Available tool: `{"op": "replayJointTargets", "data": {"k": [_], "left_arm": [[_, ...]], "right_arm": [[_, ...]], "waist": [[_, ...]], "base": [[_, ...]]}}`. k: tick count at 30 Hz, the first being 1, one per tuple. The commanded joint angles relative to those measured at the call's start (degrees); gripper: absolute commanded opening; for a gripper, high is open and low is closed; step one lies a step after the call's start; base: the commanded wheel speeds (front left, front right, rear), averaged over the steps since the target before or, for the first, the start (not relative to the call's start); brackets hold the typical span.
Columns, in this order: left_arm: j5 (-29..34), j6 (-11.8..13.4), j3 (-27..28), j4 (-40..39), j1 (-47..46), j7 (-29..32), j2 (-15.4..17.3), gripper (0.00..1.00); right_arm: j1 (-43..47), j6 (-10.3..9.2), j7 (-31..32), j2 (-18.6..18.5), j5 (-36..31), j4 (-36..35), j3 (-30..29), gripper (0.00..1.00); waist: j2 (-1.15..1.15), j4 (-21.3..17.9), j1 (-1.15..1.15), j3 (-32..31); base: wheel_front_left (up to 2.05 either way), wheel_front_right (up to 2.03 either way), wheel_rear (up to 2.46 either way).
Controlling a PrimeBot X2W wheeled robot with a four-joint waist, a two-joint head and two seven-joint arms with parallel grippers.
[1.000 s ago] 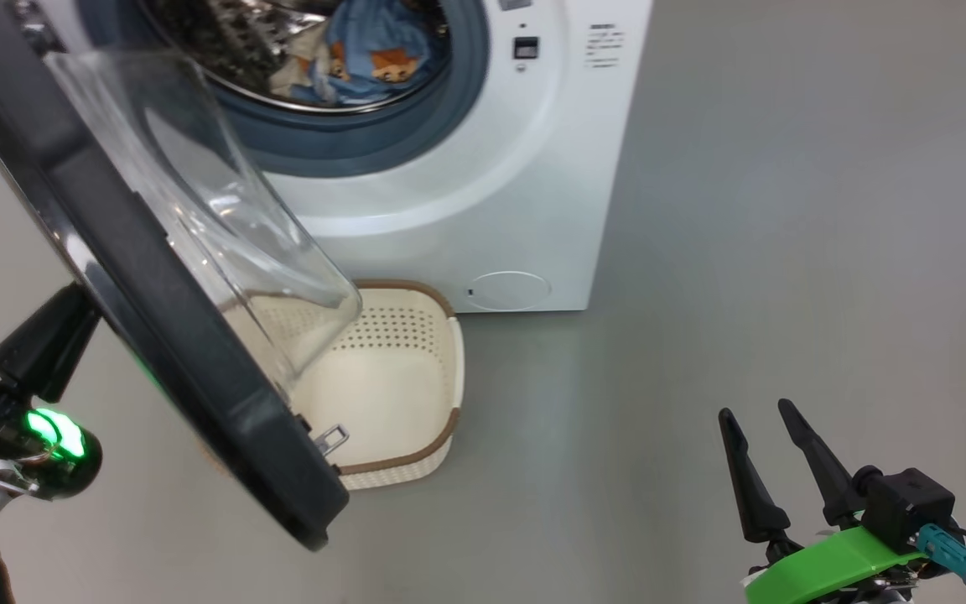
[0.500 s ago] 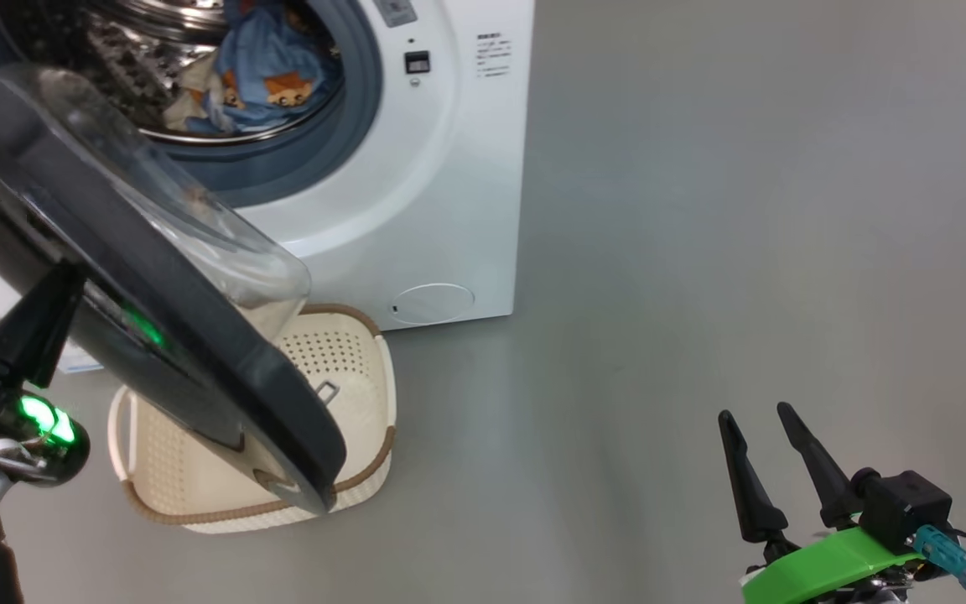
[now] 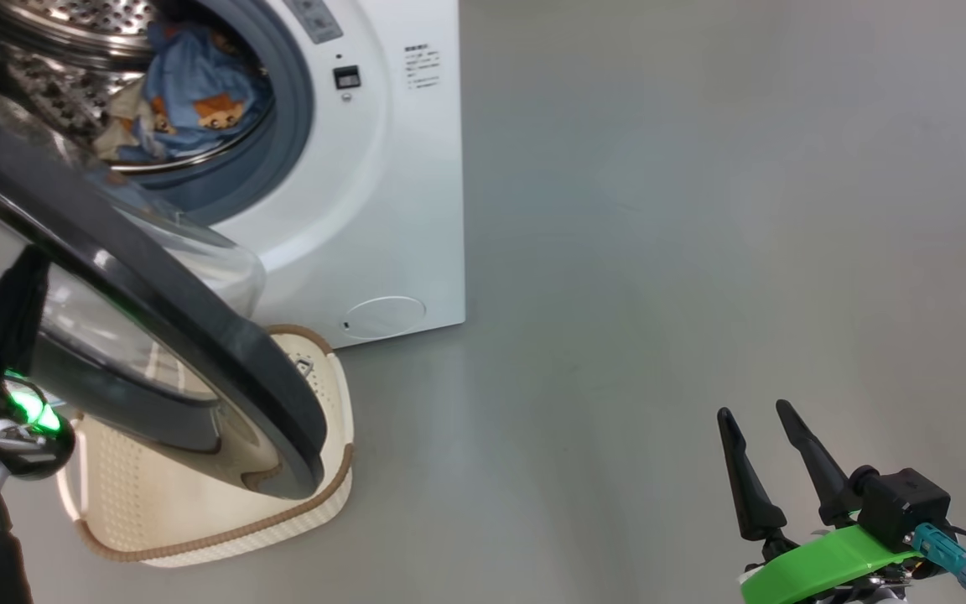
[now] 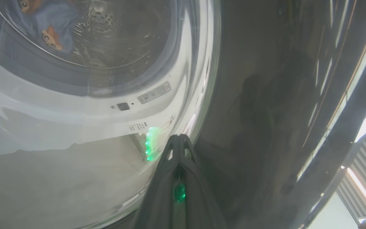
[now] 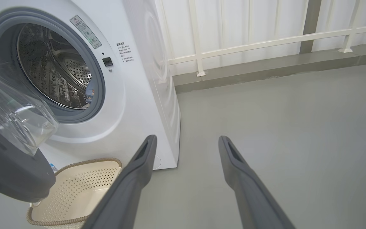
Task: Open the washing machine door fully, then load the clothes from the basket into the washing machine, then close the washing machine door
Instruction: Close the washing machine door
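Note:
The white washing machine (image 3: pixel 382 210) stands at the upper left, its drum holding the light-blue bear-print clothes (image 3: pixel 189 101). The glossy black washing machine door (image 3: pixel 198 335) hangs partly swung over the cream basket (image 3: pixel 340 419), whose visible inside is bare. My left gripper (image 3: pixel 30 256) is shut, its joined tips (image 4: pixel 179 137) against the door's outer face at the edge of the glass; the clothes (image 4: pixel 52 35) show through the window. My right gripper (image 3: pixel 753 413) is open and holds nothing, low at the right over the floor, far from the machine. In the right wrist view the right gripper (image 5: pixel 186 140) points toward the washing machine's (image 5: pixel 138 95) side, with the door (image 5: pixel 11 171) and basket (image 5: pixel 84 187) at its left.
Grey floor (image 3: pixel 701 210) stretches to the right of the machine. A white railing (image 5: pixel 249 41) and a low kerb run along the back wall behind it.
The head camera has turned, shifting the scene left. The door has swung closer to the machine with my shut left gripper against it. The right gripper has moved a little.

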Motion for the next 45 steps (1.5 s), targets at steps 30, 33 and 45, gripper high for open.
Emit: {"op": "replayJointTargets", "data": {"k": [30,33,45], "left_arm": [[1.6,-0.6,-1.0,1.9,-5.9,-11.6,2.7,0.00],[1.3,-0.6,-1.4,1.8,-5.7,-12.3,2.9,0.00],[-0.2,-0.6,-3.2,-0.3,-3.1,-12.7,2.9,0.00]], "right_arm": [[-2.4,0.35,-0.3,-0.2,0.6,-1.5,2.1,1.00],[-2.4,0.35,-0.4,-0.1,0.6,-1.4,1.9,1.00],[-2.2,0.35,-0.8,0.1,0.6,-0.8,1.5,1.00]], "waist": [[0.00,-3.4,0.00,2.0],[0.00,-3.3,0.00,2.1],[0.00,-0.4,0.00,0.6]], "base": [[0.00,0.00,0.00],[0.00,0.00,0.00],[0.00,0.00,0.00]]}}
